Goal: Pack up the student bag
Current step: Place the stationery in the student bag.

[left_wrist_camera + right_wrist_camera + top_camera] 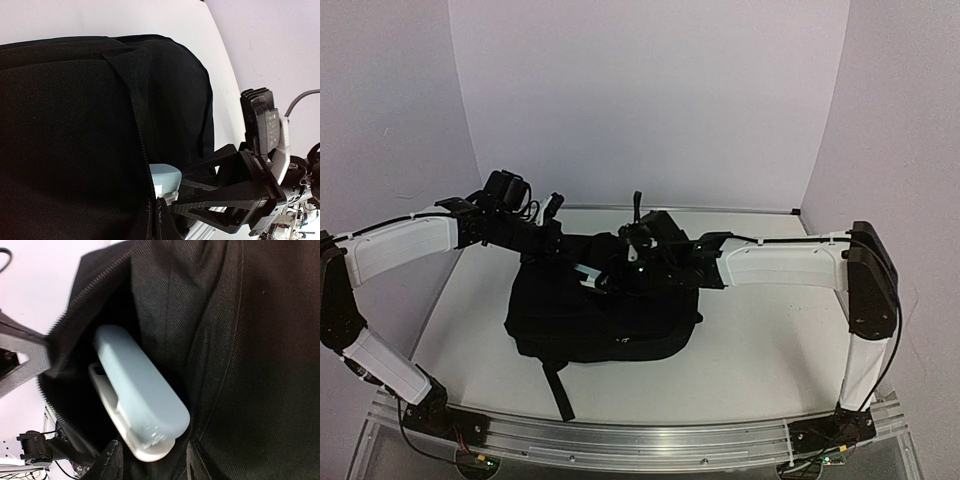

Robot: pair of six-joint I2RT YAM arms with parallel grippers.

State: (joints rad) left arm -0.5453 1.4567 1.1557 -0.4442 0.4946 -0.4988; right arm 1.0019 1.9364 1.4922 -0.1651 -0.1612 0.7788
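Student bag [610, 320] flat on tabletop [750, 350]. Left gripper [565, 245] clenched on its zipper rim. Pale blue stapler [140, 395] inside. Right gripper [154, 462] straddles stapler end; cannot tell if grasping.

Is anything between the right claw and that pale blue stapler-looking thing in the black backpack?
Nothing visible. The right claw straddles the near end of the pale blue plastic stapler-shaped object, which lies inside the unzipped opening of the black fabric backpack.

No legible text or labels.
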